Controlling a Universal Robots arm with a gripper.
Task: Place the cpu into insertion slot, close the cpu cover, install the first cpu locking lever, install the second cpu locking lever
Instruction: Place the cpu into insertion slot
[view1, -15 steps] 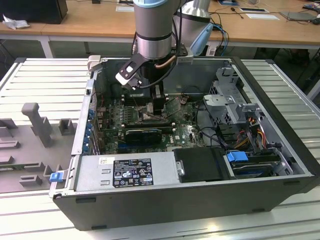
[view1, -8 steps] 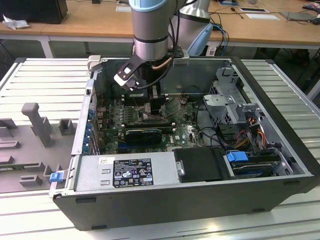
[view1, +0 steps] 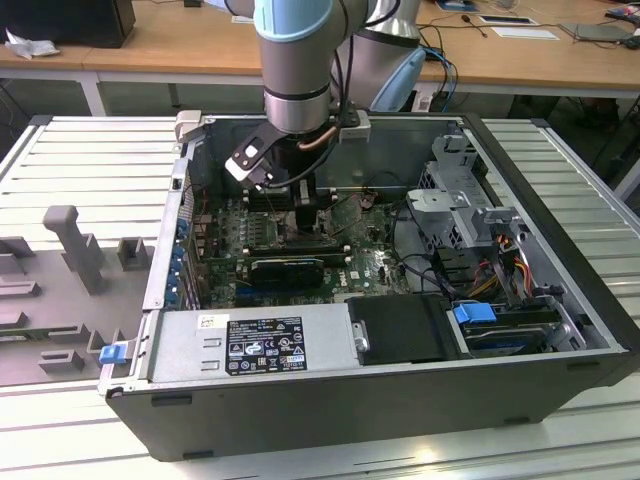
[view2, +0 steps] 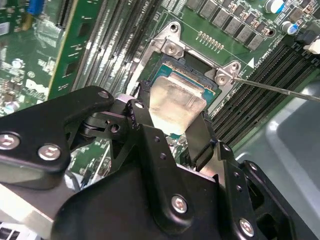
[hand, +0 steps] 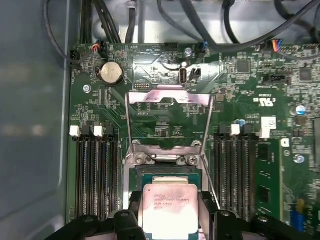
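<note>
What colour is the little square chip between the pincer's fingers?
The cpu has a pale silver-beige face with faint dark print, clearest in the first wrist view.

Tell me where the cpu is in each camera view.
Exterior view: under the gripper, too small to tell.
First wrist view: the cpu, gripped, over the insertion slot.
Second wrist view: the cpu, gripped, over the insertion slot.
Shared landmark: the insertion slot's silvery frame.

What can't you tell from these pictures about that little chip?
- Both wrist views: the pale beige-silver square cpu, gripped between the black fingers, covers much of the square silver-framed insertion slot; any gap between them cannot be judged.
- First wrist view: the picture's edge cuts off the cpu's near side.
- Exterior view: the arm's dark lower end blocks the slot.
</note>
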